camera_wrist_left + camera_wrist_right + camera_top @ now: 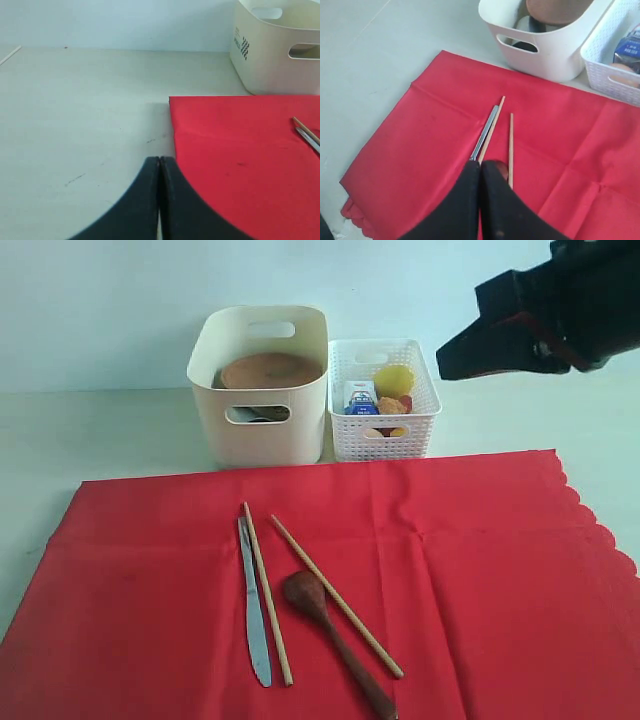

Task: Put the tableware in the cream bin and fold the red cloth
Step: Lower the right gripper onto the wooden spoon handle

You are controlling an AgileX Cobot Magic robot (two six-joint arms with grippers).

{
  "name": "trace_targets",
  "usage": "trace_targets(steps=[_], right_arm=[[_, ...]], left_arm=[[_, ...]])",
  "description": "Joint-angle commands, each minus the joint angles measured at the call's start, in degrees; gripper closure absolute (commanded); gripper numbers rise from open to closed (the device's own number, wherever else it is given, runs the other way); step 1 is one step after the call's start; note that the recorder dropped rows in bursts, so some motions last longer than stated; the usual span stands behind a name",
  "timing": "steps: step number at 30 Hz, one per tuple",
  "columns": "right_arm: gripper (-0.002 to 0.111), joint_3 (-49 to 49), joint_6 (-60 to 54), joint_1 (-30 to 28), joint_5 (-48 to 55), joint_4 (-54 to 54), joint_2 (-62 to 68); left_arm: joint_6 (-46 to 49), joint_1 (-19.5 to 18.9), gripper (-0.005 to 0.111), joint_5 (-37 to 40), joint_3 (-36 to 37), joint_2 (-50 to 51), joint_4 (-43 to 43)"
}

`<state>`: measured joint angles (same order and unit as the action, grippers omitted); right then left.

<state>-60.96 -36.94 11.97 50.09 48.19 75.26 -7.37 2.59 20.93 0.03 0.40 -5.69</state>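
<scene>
Exterior view shows a lattice basket (385, 432) just beside the cream bin (262, 440), both arms' jaws closed, empty.

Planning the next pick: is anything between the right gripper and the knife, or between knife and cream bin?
Nothing visible. The knife lies uncovered below the right gripper, a chopstick alongside; only bare red cloth separates it from the open-topped cream bin.

Exterior view front-on and slightly raised over the table (100, 430), left wrist low near a corner of the red cloth (240, 165), right wrist high over the chopsticks (510, 145), all sharing the cream bin (260, 420).
</scene>
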Motion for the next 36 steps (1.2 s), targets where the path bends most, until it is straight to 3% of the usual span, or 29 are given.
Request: trace_targets(steps=[1,6,12,19,29,36], right_arm=[[0.108,0.1,-2.4,0.0,1.6,0.8,3.1],[0.108,0.1,-6.9,1.1,1.7,0.3,5.2],[0.104,0.1,-7.6,9.2,1.7,-8.7,6.5],[0.089,0.1,2.5,19.7,1.2,-25.6,8.6],[0.078,0.1,4.9,29.4,0.7,-26.4,16.0],[0.066,0.1,19.3,33.6,-2.0,-34.5,22.3]], left_arm=[[0.1,0.0,0.107,-0.5,0.0,-0.4,-0.1],[0.1,0.0,0.107,-0.5,0.0,-0.4,-0.1],[0.1,0.0,0.107,-0.5,0.0,-0.4,-0.1],[0.1,0.0,0.107,-0.5,0.0,-0.4,-0.1],[0.1,0.0,0.107,-0.5,0.0,-0.4,-0.1],[0.1,0.0,0.107,-0.5,0.0,-0.4,-0.1]])
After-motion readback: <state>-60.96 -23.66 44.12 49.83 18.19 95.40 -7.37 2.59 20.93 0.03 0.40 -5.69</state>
